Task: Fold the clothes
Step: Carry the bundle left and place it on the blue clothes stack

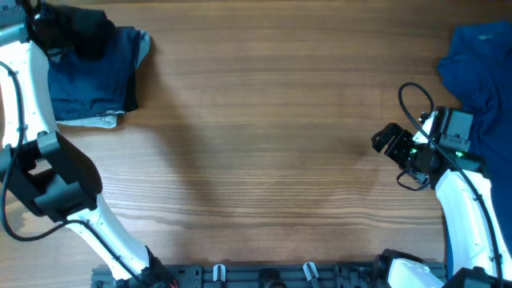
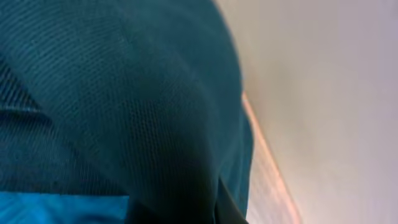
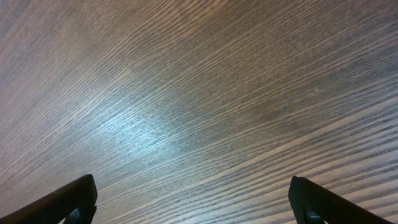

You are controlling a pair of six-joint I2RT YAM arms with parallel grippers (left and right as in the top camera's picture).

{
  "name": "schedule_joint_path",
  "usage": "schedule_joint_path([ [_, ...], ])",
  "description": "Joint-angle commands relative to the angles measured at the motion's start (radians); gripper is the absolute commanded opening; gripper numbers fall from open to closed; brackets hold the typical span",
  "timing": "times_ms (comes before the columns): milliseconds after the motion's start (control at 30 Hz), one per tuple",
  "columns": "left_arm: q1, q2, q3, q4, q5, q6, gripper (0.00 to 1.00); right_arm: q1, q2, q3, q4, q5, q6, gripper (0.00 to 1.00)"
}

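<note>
The wide brown wood-grain table (image 1: pixel 264 160) is bare across its middle, but some garments are already folded. The biggest hazard is the stack of dark blue folded garments (image 1: pixel 96 88) at the far left corner. The black short-sleeved collared shirt (image 1: pixel 80 32) lies bunched on top of it, so a pull on the shirt could drag that stack open or off the edge. The crumpled royal blue garment (image 1: pixel 480 64) at the far right is well apart from this and is not at risk.

A thin pinch could also slip. The shirt would then drop in a heap rather than spread flat.

The left arm (image 1: pixel 28 88) reaches into that corner. Its gripper is closed, with dark knit fabric (image 2: pixel 124 93) pressed right against the wrist camera. Cloth is caught between the fingers.

The right gripper (image 1: pixel 392 142) hangs over bare wood with its black fingers (image 3: pixel 71 200) spread wide. It holds and touches nothing.
</note>
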State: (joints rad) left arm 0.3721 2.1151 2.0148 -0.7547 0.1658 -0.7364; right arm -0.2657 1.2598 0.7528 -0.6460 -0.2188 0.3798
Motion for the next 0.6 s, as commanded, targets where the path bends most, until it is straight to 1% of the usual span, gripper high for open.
schedule_joint_path([
  [0,0.013,-0.020,0.018,-0.084,-0.041,0.034,0.04,-0.004,-0.007,0.013,0.003,0.020,-0.013,1.00],
  [67,0.017,-0.020,0.018,-0.174,-0.117,0.033,0.04,-0.004,-0.007,0.013,0.003,0.020,-0.013,1.00],
  [200,0.017,-0.020,0.018,-0.275,-0.243,0.033,0.04,-0.004,-0.007,0.013,0.003,0.020,-0.013,0.99],
  [300,0.018,-0.019,0.018,-0.337,-0.301,0.033,0.04,-0.004,-0.007,0.013,0.003,0.020,-0.013,0.99],
  [333,0.021,-0.019,0.018,-0.369,-0.299,0.033,0.11,-0.004,-0.007,0.013,0.003,0.020,-0.013,1.00],
  [367,0.024,-0.019,0.018,-0.388,-0.284,0.033,0.60,-0.004,-0.007,0.013,0.003,0.020,-0.013,0.99],
  [400,0.026,-0.021,0.018,-0.397,-0.254,0.043,0.88,-0.004,-0.007,0.013,0.003,0.020,-0.013,1.00],
  [433,0.026,-0.029,0.019,-0.390,-0.208,0.087,1.00,-0.004,-0.007,0.013,0.003,0.020,-0.013,0.99],
  [567,0.044,-0.145,0.075,-0.367,-0.062,0.174,0.99,-0.004,-0.007,0.013,0.003,0.020,-0.013,0.99],
])
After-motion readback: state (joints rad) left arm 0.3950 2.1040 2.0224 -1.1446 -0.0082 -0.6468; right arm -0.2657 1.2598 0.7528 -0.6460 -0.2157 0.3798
